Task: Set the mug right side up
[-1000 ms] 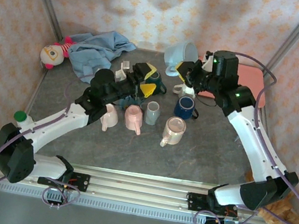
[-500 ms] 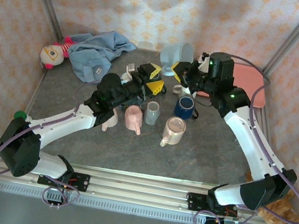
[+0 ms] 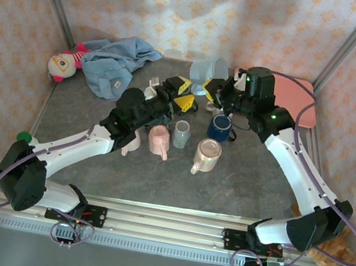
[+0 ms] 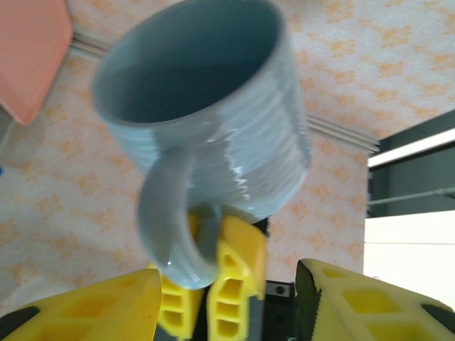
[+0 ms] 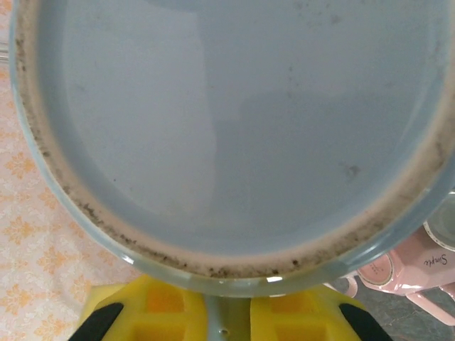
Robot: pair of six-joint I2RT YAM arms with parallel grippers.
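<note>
A pale blue ribbed mug point(image 3: 207, 66) hangs in the air at the back of the table, tilted with its mouth down and to the left. My right gripper point(image 3: 213, 87) is shut on its handle. In the right wrist view the mug's round base point(image 5: 234, 121) sits just above the right gripper point(image 5: 227, 302). From the left wrist, the mug point(image 4: 213, 121) shows its open mouth and its handle, with the right gripper's yellow fingers point(image 4: 238, 273) pinching that handle. My left gripper point(image 3: 182, 101) point(image 4: 227, 291) is just below and left of the mug, open, with its fingers apart from the mug.
Under the grippers stand two pink mugs point(image 3: 160, 139), a grey cup point(image 3: 181, 133), a dark blue mug point(image 3: 220, 126) and a cream mug point(image 3: 206, 155). A blue cloth point(image 3: 118, 60) and a doll point(image 3: 62, 64) lie back left, a pink board point(image 3: 298, 99) back right.
The right gripper has carried the mug a little left and down. The left arm has reached up toward it, and its jaws have narrowed.
</note>
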